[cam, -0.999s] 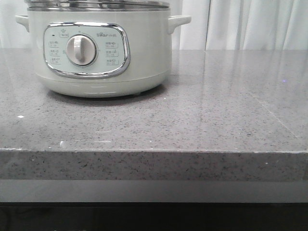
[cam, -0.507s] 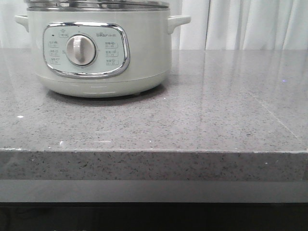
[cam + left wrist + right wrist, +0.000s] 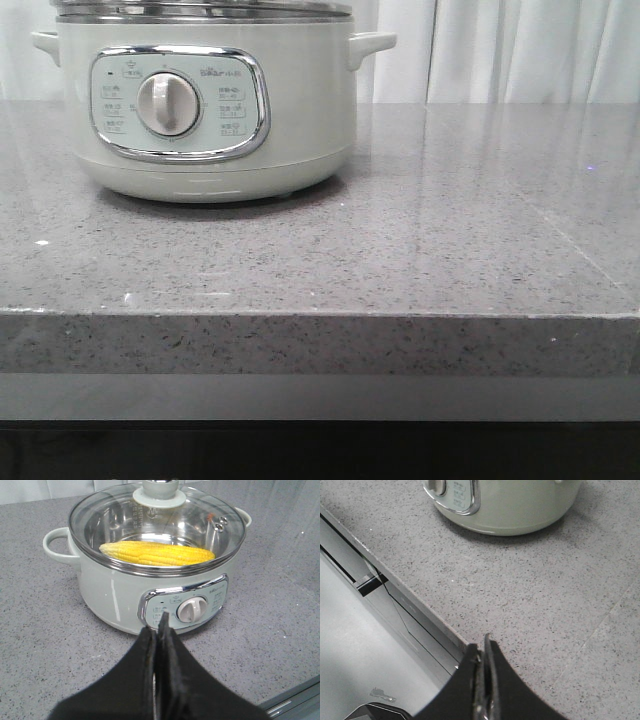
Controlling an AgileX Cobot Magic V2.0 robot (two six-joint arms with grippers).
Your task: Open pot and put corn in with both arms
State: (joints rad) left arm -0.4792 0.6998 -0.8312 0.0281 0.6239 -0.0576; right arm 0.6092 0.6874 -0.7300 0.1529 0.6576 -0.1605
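The pale cream-green pot [image 3: 205,110] stands at the back left of the grey stone counter, its dial [image 3: 168,104] facing front. In the left wrist view the pot [image 3: 125,587] has its glass lid [image 3: 157,527] on, and the yellow corn [image 3: 157,554] lies inside under the lid. My left gripper [image 3: 159,627] is shut and empty, held in front of the control panel, apart from it. My right gripper [image 3: 482,650] is shut and empty over the counter's front edge, away from the pot [image 3: 510,505]. Neither gripper shows in the front view.
The grey speckled counter [image 3: 420,220] stretches to the right of the pot. Its front edge [image 3: 405,587] drops to a lower ledge and the floor. White curtains [image 3: 510,50] hang behind.
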